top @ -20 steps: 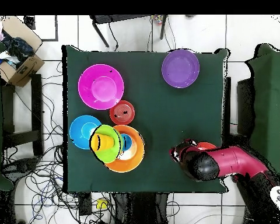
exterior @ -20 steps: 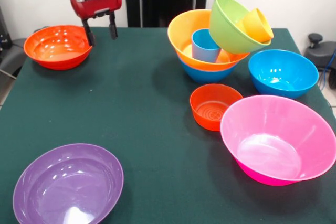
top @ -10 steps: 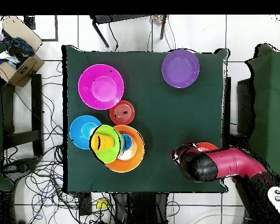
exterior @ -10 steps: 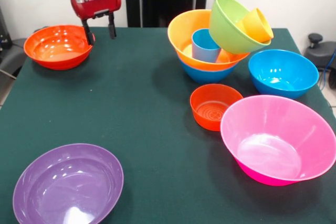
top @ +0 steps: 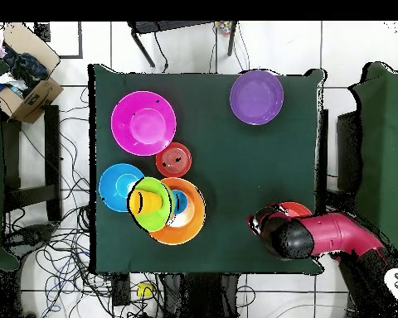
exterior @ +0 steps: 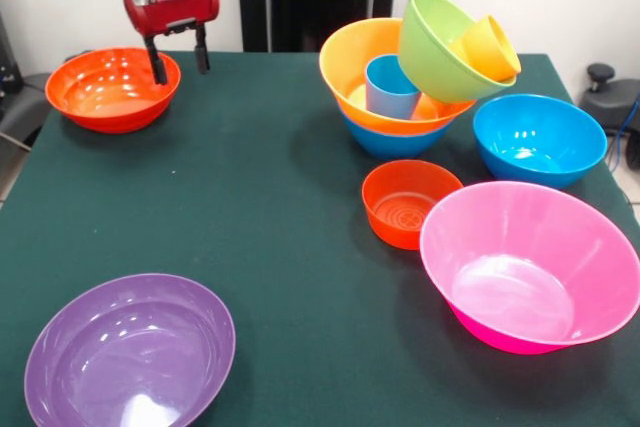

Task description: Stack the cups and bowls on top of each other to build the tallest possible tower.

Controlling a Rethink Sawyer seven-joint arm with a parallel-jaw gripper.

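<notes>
The dark green cloth-covered surface (exterior: 280, 237) carries everything, and the largest piece on it, the big glossy pink plastic bowl (exterior: 535, 265), sits at the near right corner in the front view. The wide purple plastic bowl (exterior: 130, 355) lies well apart at the near left. The tower (exterior: 425, 72) stands toward the far right: a blue bowl at the bottom, a broad orange plastic bowl (exterior: 365, 72) in it, and a lime green plastic bowl (exterior: 440, 45) tilted on the rim with a small orange plastic cup (exterior: 490, 47) inside; a light blue plastic cup (exterior: 390, 87) stands in the orange bowl. A second blue plastic bowl (exterior: 538, 139) sits just beside it, and a small red-orange plastic bowl (exterior: 408, 203) lies between the tower and the pink one.

The red and black hand (exterior: 177, 55) hangs released and empty, its two fingers parted over the right rim of the shallow red-orange plastic bowl (exterior: 110, 87) at the far left. The step in hand looks like picking this bowl up. To do it well, one finger should go inside the wall and one outside, low enough to bite the rim firmly, since glossy plastic slips. The tilted green bowl looks precarious, so anything added calls for a gentle, centred placement.
</notes>
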